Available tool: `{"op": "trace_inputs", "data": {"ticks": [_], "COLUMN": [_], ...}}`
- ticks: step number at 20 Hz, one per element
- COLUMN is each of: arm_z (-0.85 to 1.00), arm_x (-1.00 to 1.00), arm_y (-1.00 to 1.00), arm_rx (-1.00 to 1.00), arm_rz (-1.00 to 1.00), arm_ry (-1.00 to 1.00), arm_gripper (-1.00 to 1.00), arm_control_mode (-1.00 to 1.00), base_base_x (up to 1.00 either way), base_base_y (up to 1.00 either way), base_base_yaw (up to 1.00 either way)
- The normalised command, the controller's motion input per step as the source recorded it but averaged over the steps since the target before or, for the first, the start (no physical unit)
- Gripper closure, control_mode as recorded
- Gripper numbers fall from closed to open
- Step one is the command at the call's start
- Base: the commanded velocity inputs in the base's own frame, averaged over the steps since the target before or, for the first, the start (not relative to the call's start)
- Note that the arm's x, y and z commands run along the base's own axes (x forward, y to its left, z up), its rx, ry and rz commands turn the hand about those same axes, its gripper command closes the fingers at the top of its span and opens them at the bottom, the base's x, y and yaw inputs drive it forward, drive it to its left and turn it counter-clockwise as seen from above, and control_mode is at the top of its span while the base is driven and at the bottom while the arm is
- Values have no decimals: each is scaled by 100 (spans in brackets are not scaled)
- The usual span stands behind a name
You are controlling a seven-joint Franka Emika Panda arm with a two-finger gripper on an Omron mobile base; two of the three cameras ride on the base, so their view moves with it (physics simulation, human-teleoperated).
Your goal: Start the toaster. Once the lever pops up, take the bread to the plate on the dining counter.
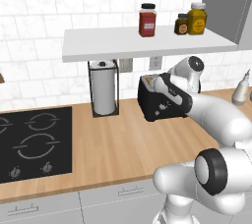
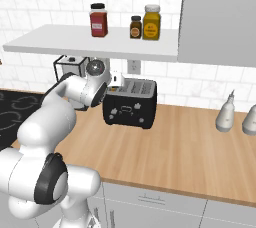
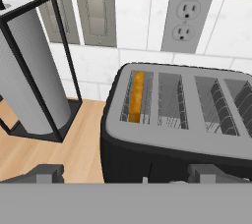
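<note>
The step in hand looks like the first one: starting the toaster, with the bread not yet taken out. Going from left to right in the hand view, a white paper towel roll in a black wire frame (image 3: 32,78) stands on the light wooden bench (image 3: 47,154), just beside the small black boxy toaster with a slotted silver-grey top (image 3: 182,125). The thin tan slice of bread (image 3: 137,96) sits deep in the leftmost slot; the other slots look empty. The gripper (image 3: 125,173) hangs over the near side of the toaster, its dark fingers (image 3: 45,173) spread wide and holding nothing.

I judge that the next move needs the hand to go lower, to the lever on the toaster's side; I cannot see the lever clearly.

The towel frame stands close on the left and could be hit. The white wall shelf (image 1: 147,41) with three jars hangs above.
</note>
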Motion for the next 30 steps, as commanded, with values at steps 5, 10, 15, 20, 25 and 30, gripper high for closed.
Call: {"op": "trace_inputs", "data": {"ticks": [5, 10, 15, 20, 25, 30], "arm_z": [0, 0, 0, 0, 0, 0], "arm_x": [0, 0, 0, 0, 0, 0], "arm_y": [0, 0, 0, 0, 0, 0], "arm_rx": [0, 0, 0, 0, 0, 0], "arm_rz": [0, 0, 0, 0, 0, 0], "arm_ry": [0, 0, 0, 0, 0, 0], "arm_gripper": [-100, -100, -100, -100, -100, -100], "arm_control_mode": [-100, -100, -100, -100, -100, -100], "base_base_x": [0, 0, 0, 0, 0, 0], "base_base_y": [0, 0, 0, 0, 0, 0], "base_base_yaw": [0, 0, 0, 0, 0, 0]}}
